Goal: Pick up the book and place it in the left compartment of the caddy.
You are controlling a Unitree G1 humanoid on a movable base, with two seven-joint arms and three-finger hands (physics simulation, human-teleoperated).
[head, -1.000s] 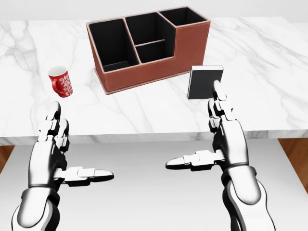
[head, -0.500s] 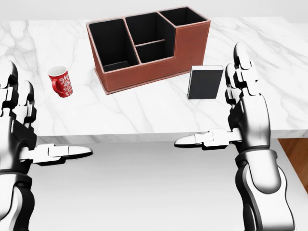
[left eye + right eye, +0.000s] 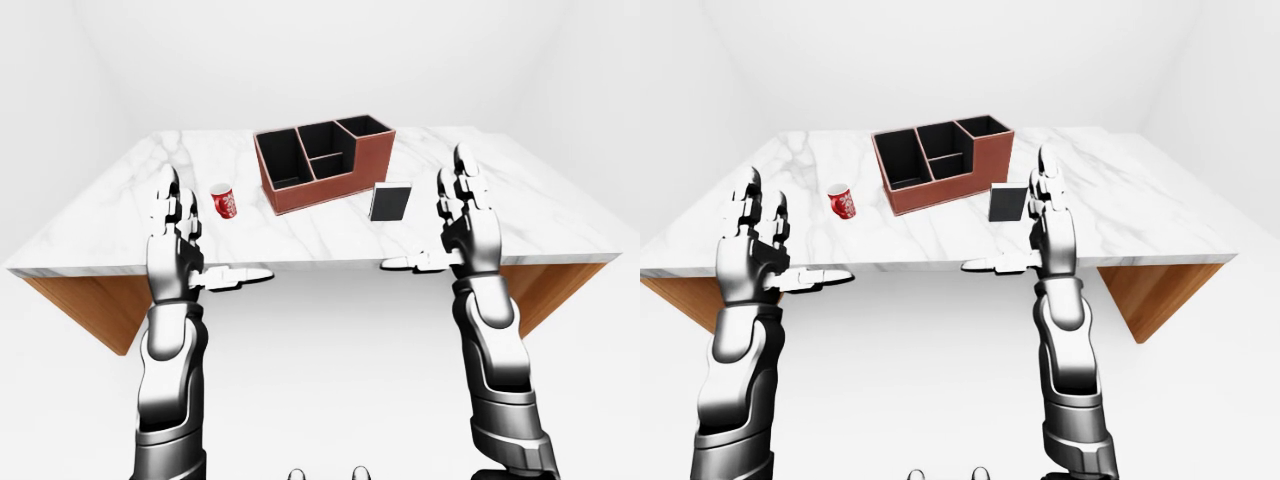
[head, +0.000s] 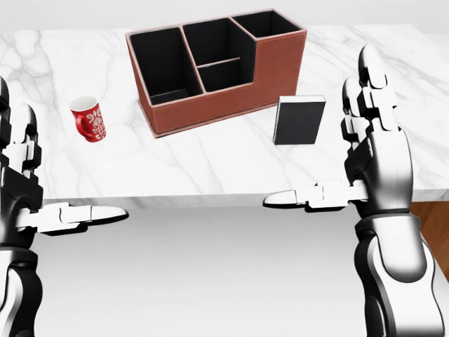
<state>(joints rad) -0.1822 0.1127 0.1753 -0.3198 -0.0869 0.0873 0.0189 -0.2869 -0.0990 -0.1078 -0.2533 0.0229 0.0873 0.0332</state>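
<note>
The table (image 4: 210, 168) has a white marble top with grey veins, and in the eye views its underside shows brown wood grain. The caddy (image 4: 210, 112) is reddish-brown outside with a paler edge trim, and black inside all compartments. The book (image 4: 299, 121) has a black cover and a thin white strip of page edges along its top. The mug (image 4: 88, 119) is red with a white pattern, possibly floral swirls. Both arms are glossy silver with black joints, fingers (image 4: 370, 77) included.
</note>
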